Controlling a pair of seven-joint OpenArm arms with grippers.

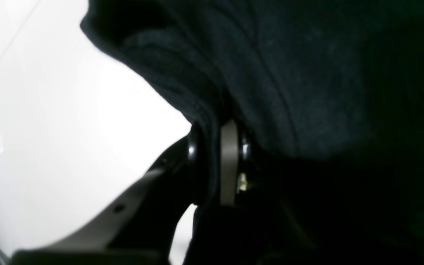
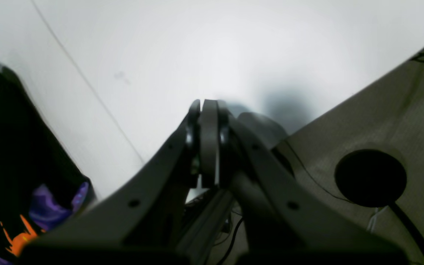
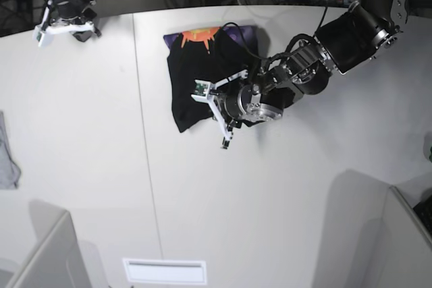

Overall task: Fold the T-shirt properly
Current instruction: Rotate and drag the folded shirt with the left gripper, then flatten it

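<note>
Near edge of desk (image 3: 270, 220): bare white surface, broad free area in front of and to both sides of the shirt. A seam line runs front to back, passing just beside the shirt's edge on the base view's left. Grey cloth (image 3: 8, 160) lies at the desk's far left edge in the base view, well apart from everything else.

Left gripper (image 3: 227, 141) is low over the near side of the shirt (image 3: 192, 79). Left wrist view: fingers (image 1: 229, 162) clenched on a bunched fold of black cloth, hem ridge pinched between them; cloth (image 1: 289, 73) fills most of the frame, white desk (image 1: 68, 129) open on one side.

Shirt: crumpled black mass mid-desk toward the rear, near edges irregular, partly under the left arm. Orange-and-purple print shows at its far edge.

Right gripper (image 3: 62, 23) at the far rear corner, well apart from the shirt. Right wrist view: fingers (image 2: 209, 143) pressed together, nothing between them; shirt (image 2: 17, 158) with print visible at frame edge. Desk edge runs diagonally beyond.
</note>
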